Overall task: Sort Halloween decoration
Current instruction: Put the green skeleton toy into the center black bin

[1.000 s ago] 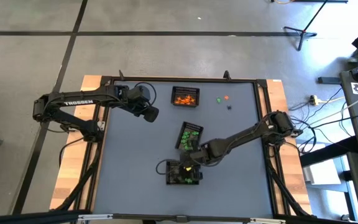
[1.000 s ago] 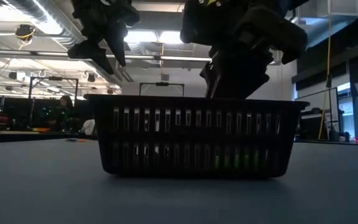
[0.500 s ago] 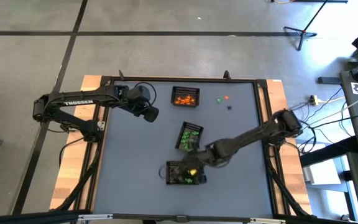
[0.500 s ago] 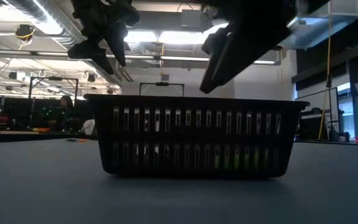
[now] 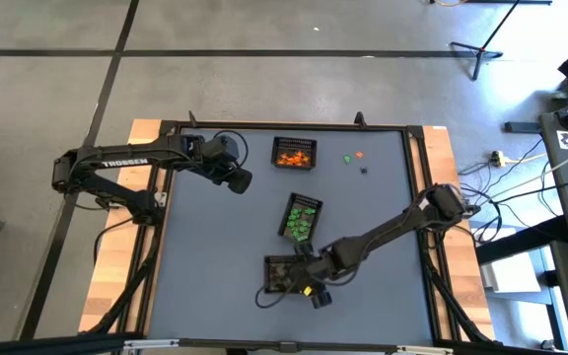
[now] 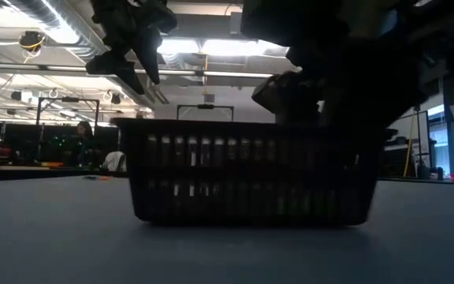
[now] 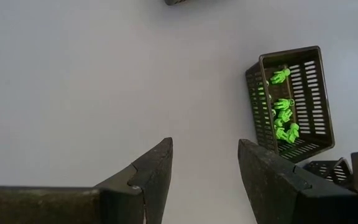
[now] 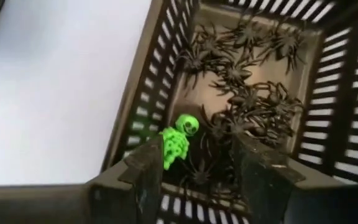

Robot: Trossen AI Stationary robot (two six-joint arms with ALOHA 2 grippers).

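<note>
- Only readable writing is TROSSEN in white on the left arm [image 5: 116,164].
- A green skeleton [image 8: 175,142] lies in the near black basket [image 8: 143,93] among a pile of black spiders [image 8: 247,93], skull end pointing toward the pile, body running along the basket's wall.
- Right gripper [image 8: 194,177] hangs right over that basket, fingers spread, nothing between them; arm stretched low across the table [image 5: 205,256].
- Left gripper [image 7: 205,165] is up high at the far left, fingers apart and empty.
- More green figures sit in the middle basket [image 5: 301,216], orange ones in the far basket [image 5: 294,154].
</note>
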